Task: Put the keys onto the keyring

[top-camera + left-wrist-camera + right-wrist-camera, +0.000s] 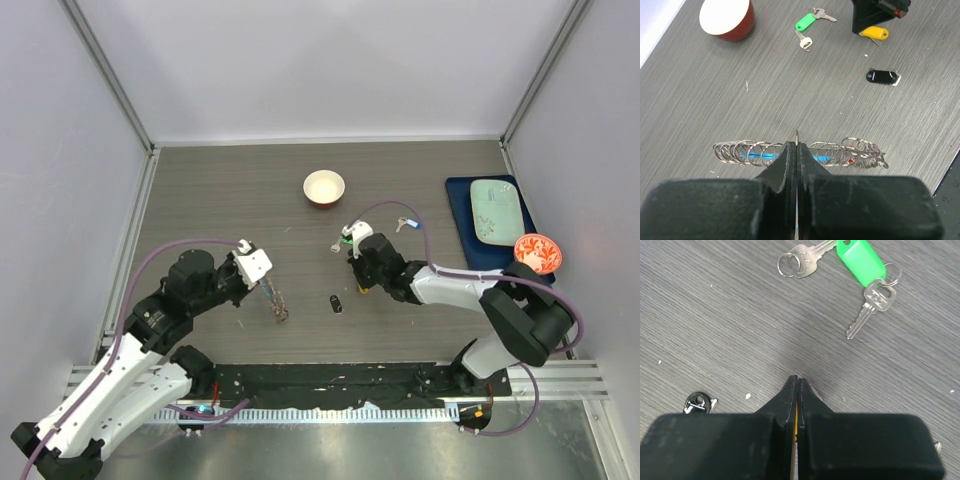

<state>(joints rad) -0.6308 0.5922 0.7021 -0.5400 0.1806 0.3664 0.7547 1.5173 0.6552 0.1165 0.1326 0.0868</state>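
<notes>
The keyring (840, 152), a coiled silvery wire loop with a bright-blue tag, hangs above the table and shows small in the top view (281, 310). My left gripper (797, 145) is shut on a thin part of its wire (270, 292). Past it, my right gripper (360, 287) is shut on a yellow-tagged key (875, 33); in the right wrist view (797, 380) yellow shows between the jaws. Two silver keys with a green tag (860, 260) lie just beyond it (345, 240). A black-tagged key (883, 76) (336, 304) lies between the grippers. Another silver key (404, 223) lies further right.
A small white bowl (324, 187) stands at mid-back of the table (726, 17). At the right sit a blue mat (460, 215) with a pale green tray (495, 210) and a red patterned bowl (537, 252). Grey walls close in the table.
</notes>
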